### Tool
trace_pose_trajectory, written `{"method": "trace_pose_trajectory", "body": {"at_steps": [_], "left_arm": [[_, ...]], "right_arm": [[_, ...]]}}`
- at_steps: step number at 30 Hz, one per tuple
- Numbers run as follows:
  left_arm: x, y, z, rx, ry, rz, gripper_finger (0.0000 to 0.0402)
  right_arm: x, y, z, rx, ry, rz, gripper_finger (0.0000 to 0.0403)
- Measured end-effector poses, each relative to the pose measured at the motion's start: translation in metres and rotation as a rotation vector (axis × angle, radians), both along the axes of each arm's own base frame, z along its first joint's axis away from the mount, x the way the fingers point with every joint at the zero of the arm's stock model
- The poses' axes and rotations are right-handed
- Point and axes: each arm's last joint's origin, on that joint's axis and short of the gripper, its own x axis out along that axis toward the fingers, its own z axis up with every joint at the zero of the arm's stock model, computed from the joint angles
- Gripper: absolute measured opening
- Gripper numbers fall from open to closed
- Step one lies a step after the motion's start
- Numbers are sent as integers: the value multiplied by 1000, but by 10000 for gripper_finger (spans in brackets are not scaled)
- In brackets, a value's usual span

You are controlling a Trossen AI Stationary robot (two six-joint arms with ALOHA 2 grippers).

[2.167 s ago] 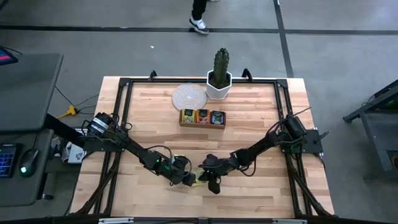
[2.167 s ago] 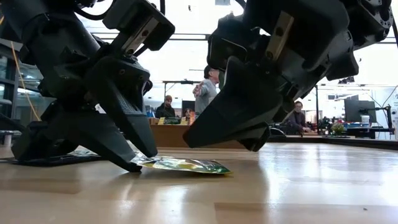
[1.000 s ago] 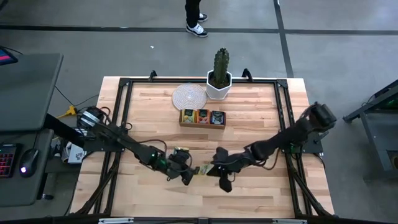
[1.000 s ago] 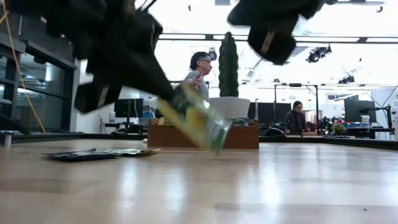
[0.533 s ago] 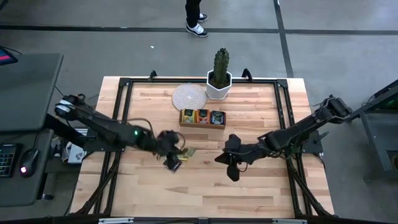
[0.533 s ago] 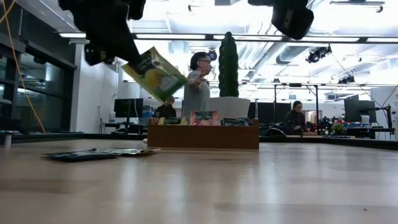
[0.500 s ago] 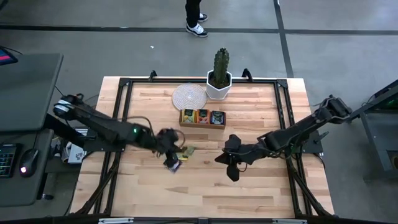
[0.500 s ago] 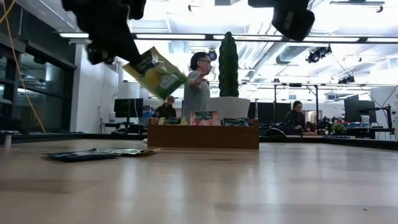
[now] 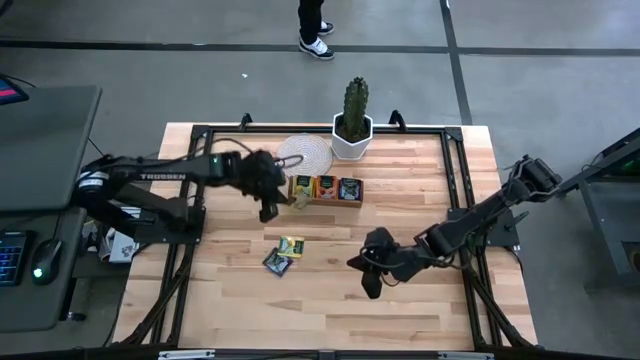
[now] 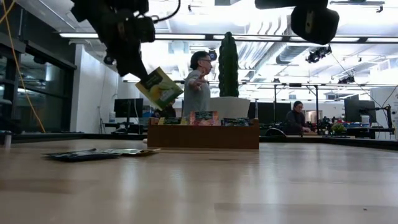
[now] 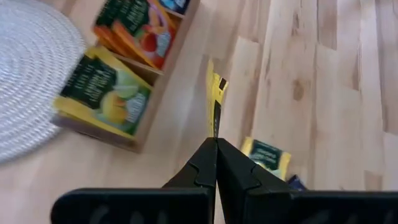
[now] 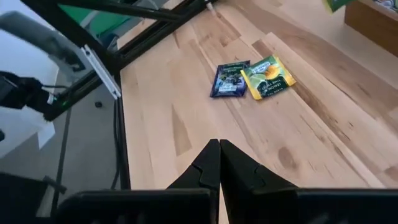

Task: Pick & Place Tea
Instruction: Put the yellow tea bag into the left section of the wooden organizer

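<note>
Your left gripper (image 9: 268, 205) sits at about 10 o'clock from table centre, just beside the left end of the wooden tray (image 9: 325, 201). Its fingers are clamped on a yellow-green tea packet (image 10: 160, 88), held edge-on in the left wrist view (image 11: 214, 106) and hanging tilted above the table in the low view.

Toward 12 o'clock you have the woven white coaster (image 9: 304, 154), then the cactus in a white pot (image 9: 352, 125). The tray holds packets in three compartments: yellow (image 9: 301, 186), orange-red (image 9: 326, 186) and dark (image 9: 350, 188).

Near centre, toward 7 o'clock, two packets lie flat on the wood, touching: a yellow tea packet (image 9: 291, 246) and a dark blue tea packet (image 9: 277, 263).

Your right gripper (image 9: 370, 283) hangs at about 5 o'clock, fingers pressed together on nothing, well apart from the two loose packets.
</note>
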Motion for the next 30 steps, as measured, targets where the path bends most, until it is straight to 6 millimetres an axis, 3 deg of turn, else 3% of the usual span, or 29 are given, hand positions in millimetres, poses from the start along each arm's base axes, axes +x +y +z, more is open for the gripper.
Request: {"method": "trace_pose_trajectory", "body": {"at_steps": [4, 8, 16, 22, 30], "left_arm": [[-8, 26, 6, 19, 18, -34, 0], [-16, 47, 33, 106, 42, -100, 0], [5, 76, 78, 244, 273, -262, 0], [33, 83, 71, 221, 468, -378, 0], [78, 75, 46, 219, 516, -435, 0]], "right_arm": [[-2, 3, 1, 29, -17, -41, 0], [-1, 3, 0, 44, -25, -70, 0], [2, 3, 3, 49, -62, -91, 0], [2, 2, 3, 36, -69, -109, 0], [1, 2, 2, 25, -61, -109, 0]]}}
